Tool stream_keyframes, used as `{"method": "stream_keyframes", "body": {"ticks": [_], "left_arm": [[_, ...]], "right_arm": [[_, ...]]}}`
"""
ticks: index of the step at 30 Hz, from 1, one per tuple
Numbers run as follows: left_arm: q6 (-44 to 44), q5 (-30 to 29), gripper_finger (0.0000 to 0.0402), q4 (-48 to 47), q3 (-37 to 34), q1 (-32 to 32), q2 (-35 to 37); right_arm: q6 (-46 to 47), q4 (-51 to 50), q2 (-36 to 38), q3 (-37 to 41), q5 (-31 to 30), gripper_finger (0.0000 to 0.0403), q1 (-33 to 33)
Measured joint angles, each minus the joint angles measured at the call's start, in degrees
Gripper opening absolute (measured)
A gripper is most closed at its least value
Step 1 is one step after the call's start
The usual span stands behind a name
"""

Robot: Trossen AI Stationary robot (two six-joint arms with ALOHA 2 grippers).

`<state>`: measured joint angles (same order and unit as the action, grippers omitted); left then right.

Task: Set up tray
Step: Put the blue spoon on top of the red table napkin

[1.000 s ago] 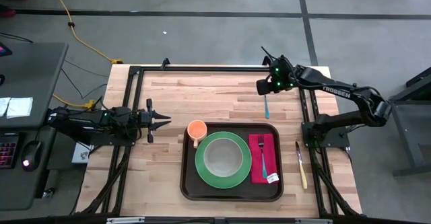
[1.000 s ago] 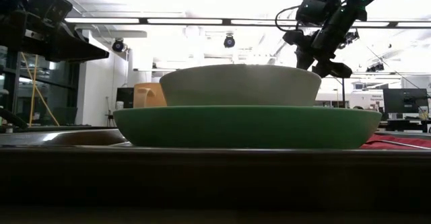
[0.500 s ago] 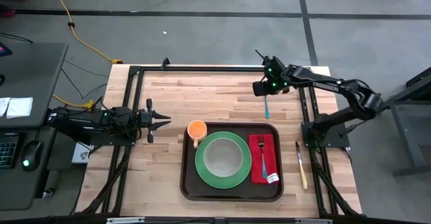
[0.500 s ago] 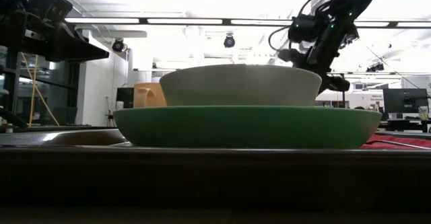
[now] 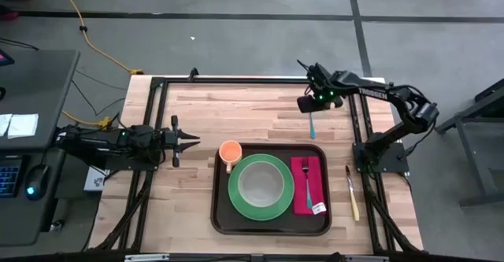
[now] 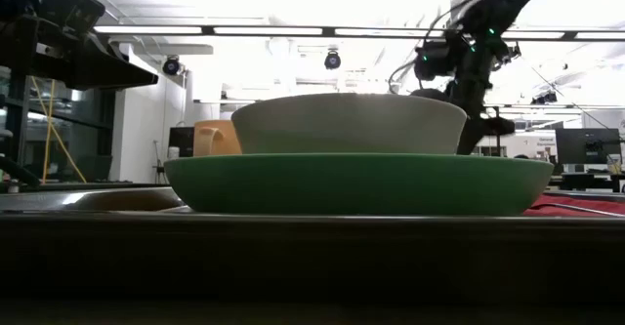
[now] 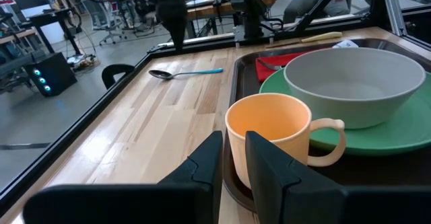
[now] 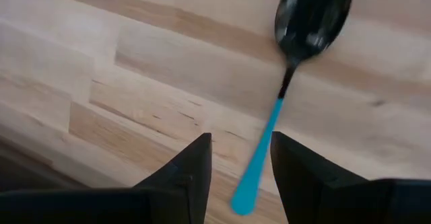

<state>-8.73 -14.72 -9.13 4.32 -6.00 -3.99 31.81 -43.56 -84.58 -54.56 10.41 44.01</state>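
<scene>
The dark brown tray (image 5: 222, 215) lies on the wooden table. It carries a green plate (image 5: 236, 201) with a grey bowl (image 5: 261, 183), an orange cup (image 5: 229, 151) and a red napkin (image 5: 300, 195) with a fork (image 5: 308, 179). A spoon with a blue handle (image 5: 312, 124) lies flat on the table beyond the tray's far right corner. My right gripper (image 5: 309, 105) hangs open over it; in the right wrist view the blue handle (image 8: 261, 153) runs between the fingers (image 8: 195, 167) without touching them. My left gripper (image 5: 191, 142) waits partly open, left of the cup (image 7: 269, 133).
A knife with a pale handle (image 5: 352, 193) lies on the table right of the tray, near the right arm's base. Bare wood stretches along the far side and to the left of the tray. A black frame (image 5: 236, 79) borders the table.
My right gripper has come down toward the spoon, staying open over its handle. The spoon and everything on the tray have kept still.
</scene>
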Motion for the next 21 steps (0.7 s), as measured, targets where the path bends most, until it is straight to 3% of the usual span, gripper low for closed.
{"method": "stream_keyframes", "body": {"ticks": [5, 10, 21], "left_arm": [[0.0, 0.02, 0.0097, 0.0, 0.0, -0.02, 0.0], [0.0, 0.02, 0.0097, -0.01, 0.0, -0.02, -0.01], [0.02, 0.04, 0.0097, 0.0, 0.0, 0.0, 0.0]], "right_arm": [[-6.24, -13.75, -3.39, -12.69, -8.02, 0.0129, 0.0], [-8.46, -20.16, -7.36, -22.0, -10.37, 0.013, 0.0], [-7.64, -24.08, -10.34, -26.37, -11.51, 0.0129, -0.28]]}}
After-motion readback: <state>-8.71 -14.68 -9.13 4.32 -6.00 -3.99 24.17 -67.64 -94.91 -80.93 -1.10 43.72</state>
